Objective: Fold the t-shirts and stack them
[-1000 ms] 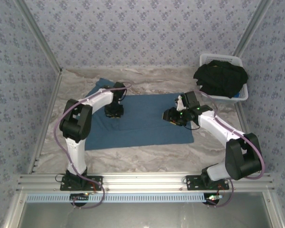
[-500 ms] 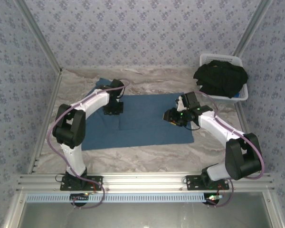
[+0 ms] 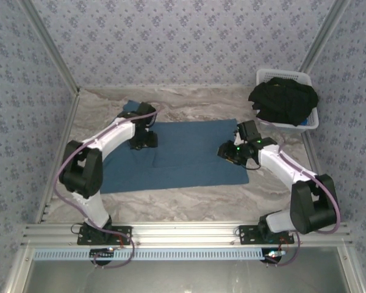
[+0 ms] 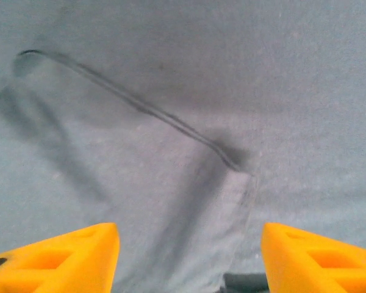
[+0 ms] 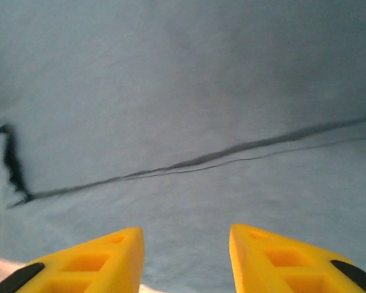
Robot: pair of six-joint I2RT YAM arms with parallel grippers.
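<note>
One teal t-shirt (image 3: 189,155), one black t-shirt heap (image 3: 283,101); left gripper (image 4: 188,229), right gripper (image 5: 186,232) both wide-jawed

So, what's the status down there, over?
Left claw open over blue shirt. Right claw open at shirt's edge. Black shirts heaped in basket, nothing blocking.

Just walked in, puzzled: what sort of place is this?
Probably a robot test booth: patterned walls on a metal frame enclose a marble-look table, where the left gripper and right gripper hover over a teal-blue t-shirt.
</note>
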